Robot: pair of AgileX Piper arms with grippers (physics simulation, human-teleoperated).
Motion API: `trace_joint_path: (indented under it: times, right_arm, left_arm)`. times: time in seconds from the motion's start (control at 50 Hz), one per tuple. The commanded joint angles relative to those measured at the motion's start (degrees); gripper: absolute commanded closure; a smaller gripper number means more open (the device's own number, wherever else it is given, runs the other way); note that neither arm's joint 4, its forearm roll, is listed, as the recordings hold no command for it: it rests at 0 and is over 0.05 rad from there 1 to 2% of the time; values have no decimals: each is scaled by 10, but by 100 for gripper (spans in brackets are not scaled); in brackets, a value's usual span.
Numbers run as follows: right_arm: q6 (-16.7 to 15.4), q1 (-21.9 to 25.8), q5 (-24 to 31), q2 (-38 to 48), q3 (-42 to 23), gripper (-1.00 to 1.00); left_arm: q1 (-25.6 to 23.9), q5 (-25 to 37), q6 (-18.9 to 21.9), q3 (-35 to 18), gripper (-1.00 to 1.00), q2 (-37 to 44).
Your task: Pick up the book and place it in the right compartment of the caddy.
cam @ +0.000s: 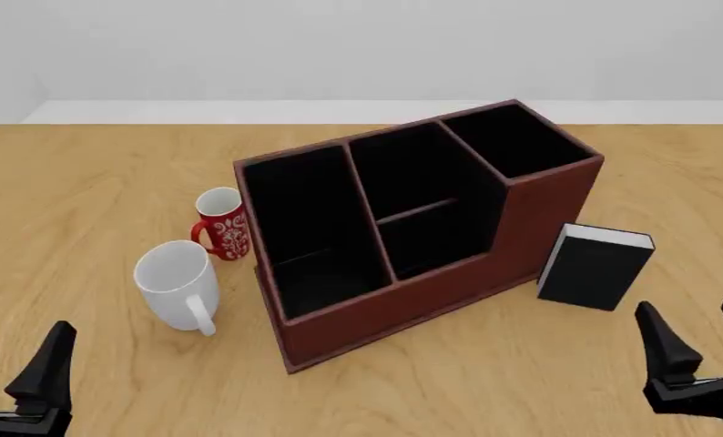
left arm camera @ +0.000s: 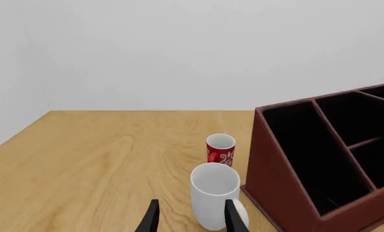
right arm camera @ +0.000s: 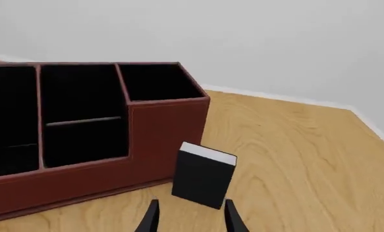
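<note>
The book [cam: 595, 268] stands upright on the table [cam: 95, 182], just beside the caddy [cam: 459, 282] below its right compartment [cam: 514, 137]. Both the left gripper [cam: 9, 378] and right gripper [cam: 702, 350] hover with jaws apart, holding nothing.

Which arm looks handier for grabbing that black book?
The right. The book stands upright at the caddy's right end, just ahead of the open right gripper. The left gripper sits far across, near the white mug.
</note>
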Motion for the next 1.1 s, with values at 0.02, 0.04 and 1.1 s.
trace_joint_path:
  times: [0.02, 0.04, 1.1]
  right_arm:
    - [-61, 11, 52, 78, -69, -100]
    - [-75, 11, 56, 87, -72, -100]
    - [-449, 34, 506, 302, -431, -100]
  left_arm:
    - [0, 0, 0, 0, -100, 0]
    - [0, 0, 0, 0, -100, 0]
    - [0, 0, 0, 0, -100, 0]
